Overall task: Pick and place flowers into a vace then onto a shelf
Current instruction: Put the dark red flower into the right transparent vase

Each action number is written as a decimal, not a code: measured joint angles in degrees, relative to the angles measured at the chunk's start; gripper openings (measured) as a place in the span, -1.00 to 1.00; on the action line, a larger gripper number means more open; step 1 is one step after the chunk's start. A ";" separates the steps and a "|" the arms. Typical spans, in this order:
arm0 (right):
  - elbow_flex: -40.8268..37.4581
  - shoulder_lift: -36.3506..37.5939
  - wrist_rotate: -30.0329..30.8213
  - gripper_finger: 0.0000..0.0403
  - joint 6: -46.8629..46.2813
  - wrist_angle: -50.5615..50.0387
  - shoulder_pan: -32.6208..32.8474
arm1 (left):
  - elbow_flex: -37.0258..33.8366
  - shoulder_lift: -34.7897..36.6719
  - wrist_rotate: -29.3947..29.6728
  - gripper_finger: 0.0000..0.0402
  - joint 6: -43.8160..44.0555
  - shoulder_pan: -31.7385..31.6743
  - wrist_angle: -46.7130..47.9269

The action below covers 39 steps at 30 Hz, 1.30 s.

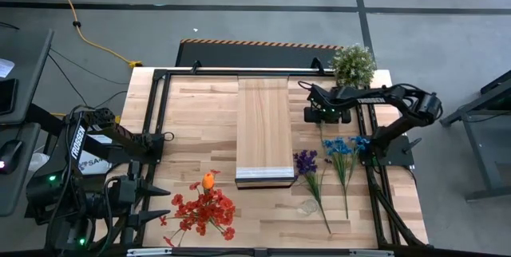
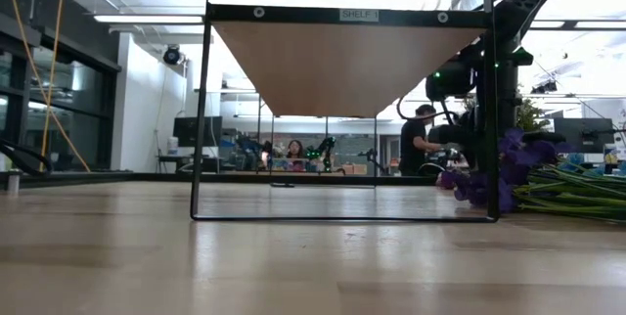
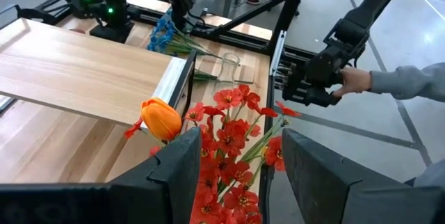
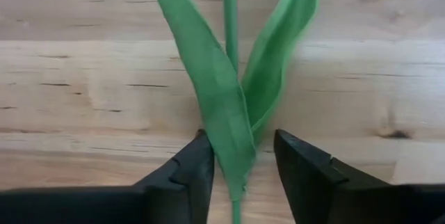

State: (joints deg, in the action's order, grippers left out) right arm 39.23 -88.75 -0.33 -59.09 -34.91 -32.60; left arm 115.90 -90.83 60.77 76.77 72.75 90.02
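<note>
My right gripper (image 4: 242,175) points down at the table's far right, next to the potted plant (image 1: 352,64). Its open fingers stand on either side of a flower's green stem and two long leaves (image 4: 229,106), which lie flat on the tabletop; the head is out of view. My left gripper (image 3: 240,182) hangs open above the near left, just short of the red flowers (image 3: 233,137) and an orange tulip (image 3: 161,118). Blue flowers (image 1: 343,147) and purple flowers (image 1: 306,161) lie right of the shelf (image 1: 263,125). A clear glass vase (image 3: 229,66) stands near them. My right gripper comes from above, its fingers across the stem. One finger (image 4: 198,165) lies right at the edge of a leaf (image 4: 221,137), and a gap shows before the other finger. Whether it touches the leaf, I cannot tell.
The shelf stands raised on a black frame (image 2: 347,14) in the table's middle. Black rails (image 1: 371,169) edge the table. Beyond the table's near side, a person's hand (image 3: 356,81) holds a dark arm. Bare wood lies between the shelf and the left arm.
</note>
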 joint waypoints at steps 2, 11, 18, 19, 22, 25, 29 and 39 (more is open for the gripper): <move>0.42 -0.02 -0.08 -0.37 0.01 0.30 0.04 | 0.00 0.00 0.00 0.16 0.00 0.00 0.00; 2.53 -0.28 -0.55 -0.75 0.19 0.39 0.04 | 0.00 0.00 0.02 0.16 0.00 0.00 0.00; 3.77 -0.31 -2.51 -0.96 1.17 1.85 0.04 | 0.00 0.00 -0.28 0.16 0.00 0.00 0.00; 3.75 -0.31 -3.15 -0.95 0.99 1.99 0.00 | 0.00 0.00 -0.31 0.16 0.00 0.00 0.00; 3.80 -0.28 -3.96 -0.91 0.68 2.40 -0.02 | 0.00 0.00 -0.96 0.16 0.01 0.00 0.00; 3.80 -0.27 -4.08 -0.94 0.66 2.30 -0.02 | 0.00 0.00 -1.46 0.16 0.02 0.00 0.00; 3.80 -0.24 -4.27 -0.96 1.07 2.26 -0.02 | 0.00 0.00 -1.49 0.16 0.01 0.00 0.00; 3.86 1.77 -4.30 -0.97 2.56 2.20 -0.26 | 0.00 0.00 -1.34 0.16 0.02 0.00 0.00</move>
State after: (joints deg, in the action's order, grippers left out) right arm 43.09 -86.98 -4.63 -56.53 -32.71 -32.86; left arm 115.90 -90.83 59.43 76.79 72.75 90.02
